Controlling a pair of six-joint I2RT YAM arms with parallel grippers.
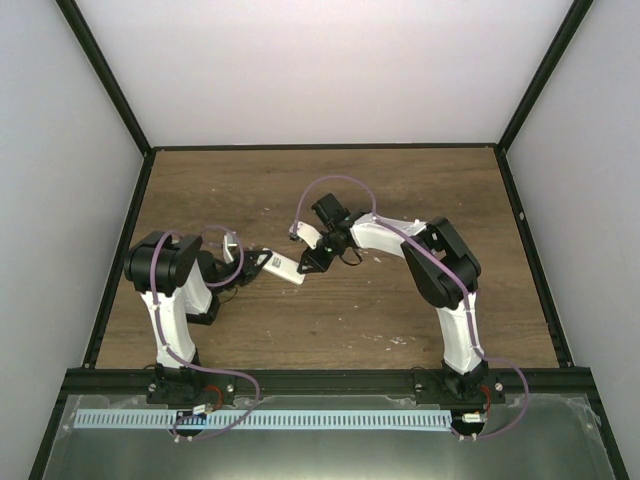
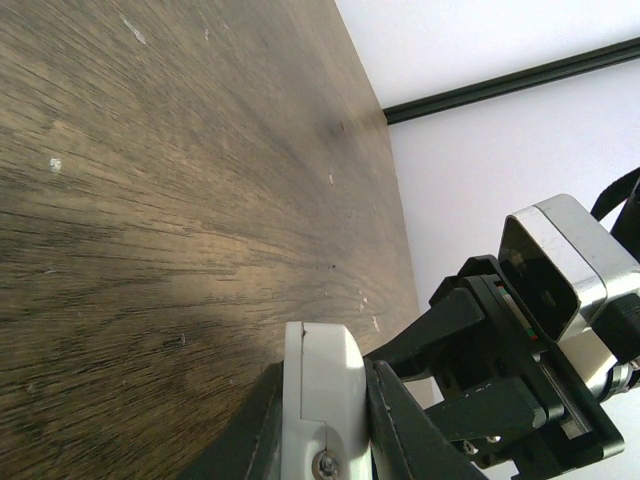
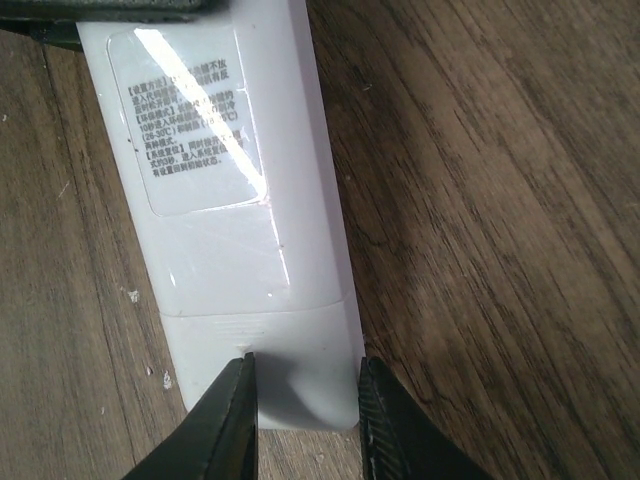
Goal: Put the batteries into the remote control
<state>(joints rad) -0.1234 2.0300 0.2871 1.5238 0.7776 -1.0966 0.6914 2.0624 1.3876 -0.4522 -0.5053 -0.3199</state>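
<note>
Dark wooden table (image 1: 330,180), plain white walls (image 1: 330,60), black frame posts (image 1: 100,68), even light

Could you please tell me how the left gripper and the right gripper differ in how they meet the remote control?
The left gripper is shut on the remote control, a finger on each side; the right gripper is partly shut, fingertips over the remote's back, not clamping it. The left gripper holds the end near the printed label; the right gripper sits at the opposite end. Both are at the same remote.
</note>
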